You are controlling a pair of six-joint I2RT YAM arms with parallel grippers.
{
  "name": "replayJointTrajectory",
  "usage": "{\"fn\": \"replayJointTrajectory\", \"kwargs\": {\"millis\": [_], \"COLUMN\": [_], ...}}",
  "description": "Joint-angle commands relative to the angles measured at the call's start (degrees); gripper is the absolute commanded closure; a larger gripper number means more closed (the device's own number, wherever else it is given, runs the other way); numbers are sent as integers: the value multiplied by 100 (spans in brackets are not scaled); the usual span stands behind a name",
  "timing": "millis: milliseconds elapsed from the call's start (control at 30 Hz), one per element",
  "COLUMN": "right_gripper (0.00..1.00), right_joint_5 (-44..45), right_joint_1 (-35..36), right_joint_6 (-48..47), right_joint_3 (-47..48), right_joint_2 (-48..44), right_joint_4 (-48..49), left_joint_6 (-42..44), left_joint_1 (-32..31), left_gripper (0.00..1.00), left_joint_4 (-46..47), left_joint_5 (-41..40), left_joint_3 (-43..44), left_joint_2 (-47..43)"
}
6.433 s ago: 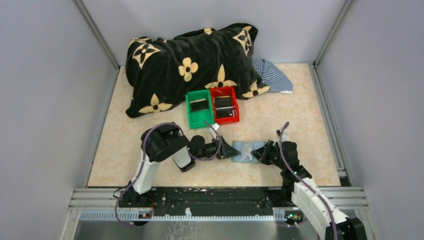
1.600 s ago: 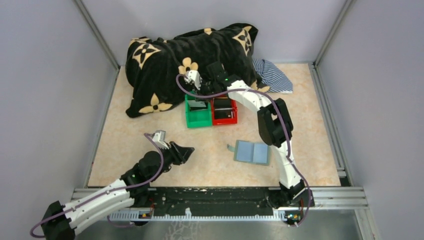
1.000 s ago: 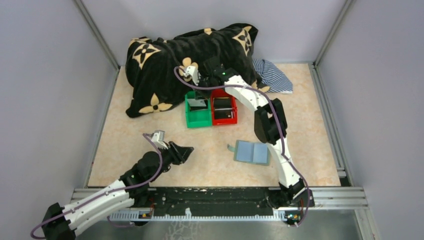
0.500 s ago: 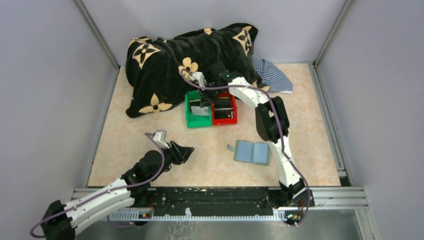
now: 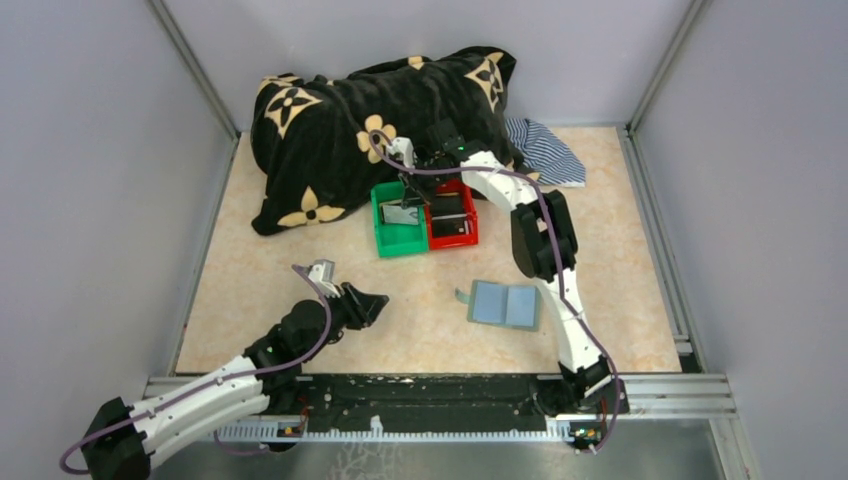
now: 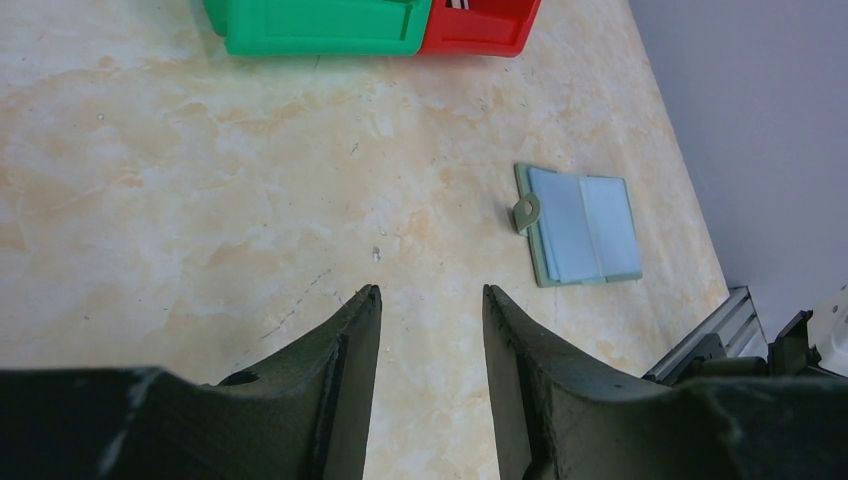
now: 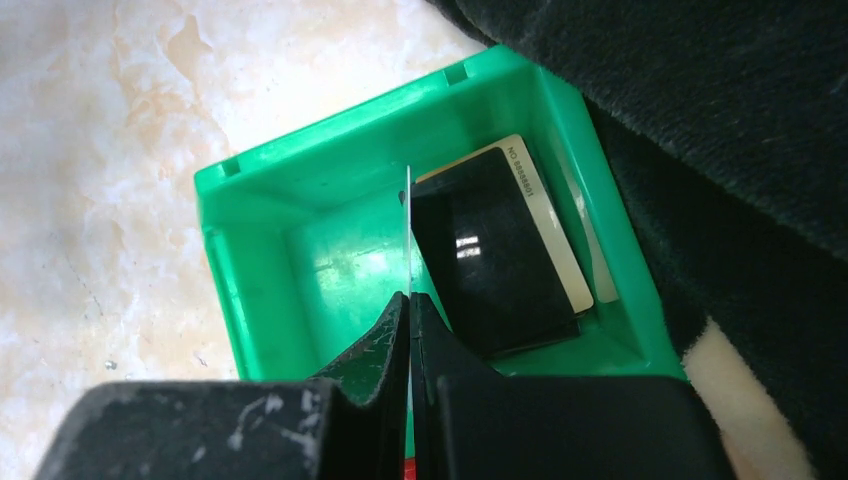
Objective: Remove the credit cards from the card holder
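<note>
Top view: the flat grey-green two-panel card holder [image 5: 503,303] lies open toward the near-right edge of the table [image 5: 630,250]. The right gripper [image 5: 408,195] hangs over the green plastic bin [image 5: 395,243] toward the far edge.

Left wrist: the left gripper [image 6: 428,292] is spread and empty.

Right wrist: the jaws pinch a thin credit card [image 7: 408,230] edge-on. If released tilted, it may catch the bin's rim and fall outside.

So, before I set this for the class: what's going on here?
The right gripper is pinching a thin card edge-on above the green bin, where a black card and a tan one lie. The card holder lies open on the table, apart from both arms. The left gripper hangs open, holding nothing.
</note>
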Motion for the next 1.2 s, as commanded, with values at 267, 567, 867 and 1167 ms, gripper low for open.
{"fn": "replayJointTrajectory", "kwargs": {"millis": [267, 567, 867, 1167], "right_gripper": [54, 82, 90, 42], "right_joint_5": [193, 476, 591, 1329], "right_joint_1": [65, 226, 452, 285], "right_joint_6": [185, 240, 657, 1712], "right_joint_3": [-501, -1442, -2475, -4469], "right_joint_2": [-526, -1439, -2450, -4558], "right_joint_4": [1246, 1788, 2649, 3802], "left_joint_6": [51, 54, 579, 533], "left_joint_1": [42, 71, 75, 70], "left_gripper": [53, 53, 48, 40], "left_joint_4": [277, 499, 571, 836], "left_joint_5": [119, 230, 331, 463], "left_joint_3": [73, 4, 324, 746], "left_joint_2": [87, 153, 460, 1176]}}
